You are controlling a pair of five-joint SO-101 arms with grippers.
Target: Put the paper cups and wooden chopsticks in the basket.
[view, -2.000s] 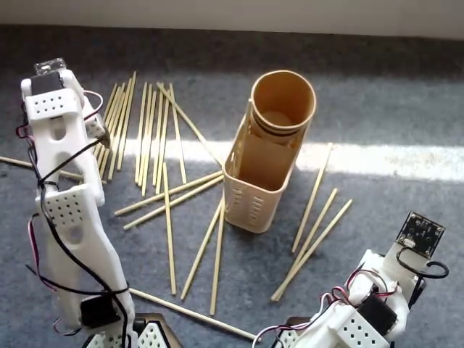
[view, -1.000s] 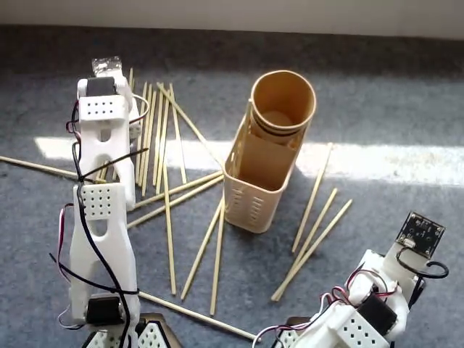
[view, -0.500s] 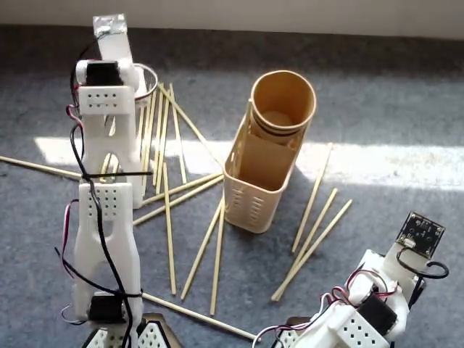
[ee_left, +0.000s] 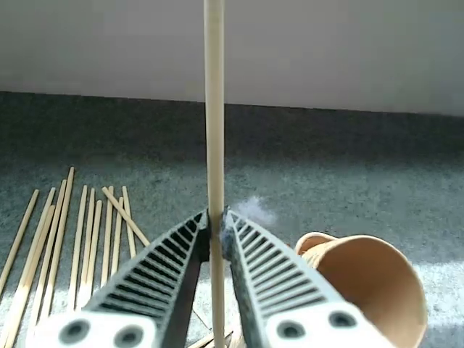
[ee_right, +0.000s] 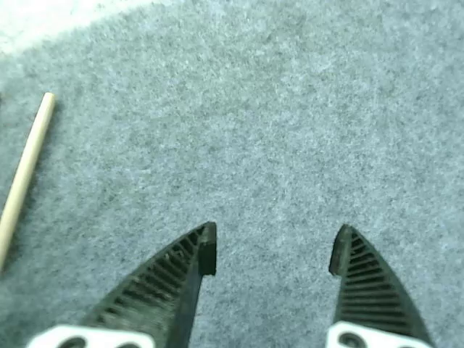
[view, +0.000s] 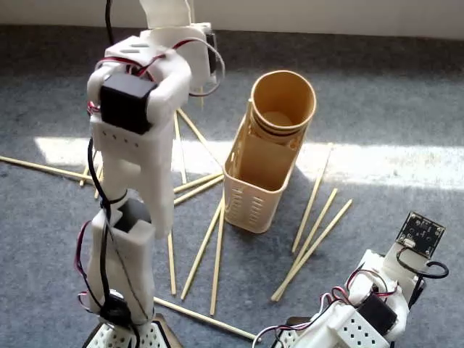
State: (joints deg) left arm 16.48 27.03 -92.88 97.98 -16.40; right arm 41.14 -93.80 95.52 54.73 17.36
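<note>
My left gripper is shut on one wooden chopstick, which stands upright between its fingers. In the high view the left arm is raised high over the far left of the carpet, left of the basket. The cream slotted basket stands at the centre with stacked brown paper cups sticking out of its top; the cups also show past the left fingers. Loose chopsticks lie around the basket. My right gripper hangs open just above bare carpet, with a chopstick end beside it.
The floor is grey carpet with a bright sun stripe across it. More chopsticks lie in a row under the left arm, in front of the basket and at the far left. The right arm sits at the near right corner.
The left arm rose from the chopstick pile at the far left and swung up and right toward the basket, carrying a chopstick. The right arm stayed still.
</note>
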